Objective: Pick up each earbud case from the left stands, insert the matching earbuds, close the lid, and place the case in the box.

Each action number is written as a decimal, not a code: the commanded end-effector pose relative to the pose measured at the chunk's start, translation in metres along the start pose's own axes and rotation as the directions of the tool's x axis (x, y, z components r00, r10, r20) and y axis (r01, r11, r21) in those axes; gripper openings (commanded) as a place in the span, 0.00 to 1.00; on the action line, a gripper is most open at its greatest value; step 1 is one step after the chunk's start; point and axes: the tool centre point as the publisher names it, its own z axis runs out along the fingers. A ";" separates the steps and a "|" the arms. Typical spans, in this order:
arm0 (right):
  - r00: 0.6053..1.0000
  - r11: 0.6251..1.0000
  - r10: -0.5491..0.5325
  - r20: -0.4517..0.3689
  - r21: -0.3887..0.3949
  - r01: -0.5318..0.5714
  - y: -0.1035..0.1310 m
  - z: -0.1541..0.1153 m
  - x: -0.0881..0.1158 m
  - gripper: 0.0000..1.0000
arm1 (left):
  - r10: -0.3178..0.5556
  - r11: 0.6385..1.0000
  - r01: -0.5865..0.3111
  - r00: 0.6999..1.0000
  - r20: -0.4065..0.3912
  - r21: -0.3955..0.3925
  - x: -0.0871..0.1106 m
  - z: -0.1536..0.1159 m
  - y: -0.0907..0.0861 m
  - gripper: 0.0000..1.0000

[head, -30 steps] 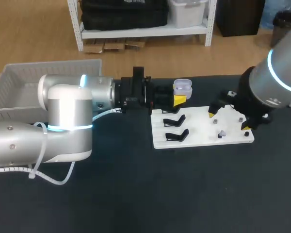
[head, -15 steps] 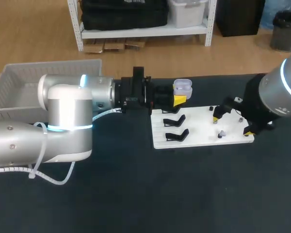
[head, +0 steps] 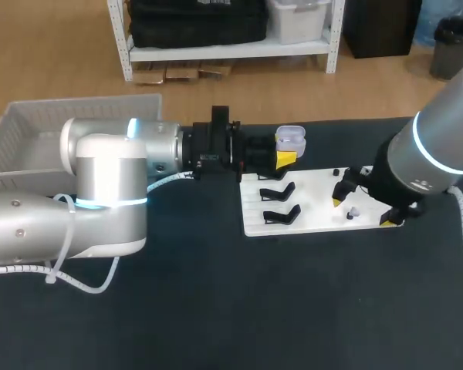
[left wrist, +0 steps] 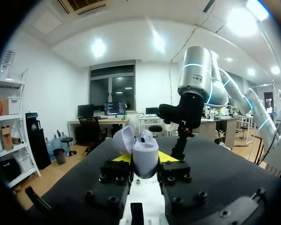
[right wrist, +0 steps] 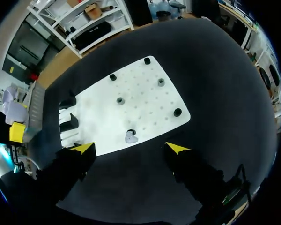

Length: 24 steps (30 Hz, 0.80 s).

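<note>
So my left gripper (left wrist: 143, 161) is clamped on the earbud case (left wrist: 145, 152), lid flipped open, holding it up just off the far left corner of the white board (head: 324, 185). My right gripper (right wrist: 130, 148) hangs over the board's near edge with its fingers spread wide and gripping nothing. A lone earbud (right wrist: 130, 137) sits on the board right ahead of that gap. Three black stands (head: 282, 214) are on the board's left side, and the white basket (head: 31, 131) is way off at the table's left, well apart from the case
</note>
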 end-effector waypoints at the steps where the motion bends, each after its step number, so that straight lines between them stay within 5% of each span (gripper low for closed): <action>1: 1.000 1.000 0.014 0.003 0.024 -0.014 0.003 0.008 0.001 0.80 | 0.005 1.000 -0.005 1.000 0.005 -0.009 0.001 0.000 -0.002 0.00; 8: 1.000 0.999 0.021 -0.010 0.041 -0.020 0.005 0.013 0.003 0.66 | 0.005 1.000 -0.005 1.000 0.005 -0.009 0.001 0.000 -0.002 0.00; 10: 1.000 0.999 0.022 -0.018 0.048 -0.021 0.005 0.015 0.003 0.54 | 0.005 1.000 -0.005 1.000 0.005 -0.009 0.001 0.000 -0.002 0.00; 24: 0.999 0.999 0.017 -0.031 0.050 -0.016 0.004 0.027 -0.002 0.47 | 0.005 1.000 -0.005 1.000 0.005 -0.009 0.001 0.000 -0.002 0.00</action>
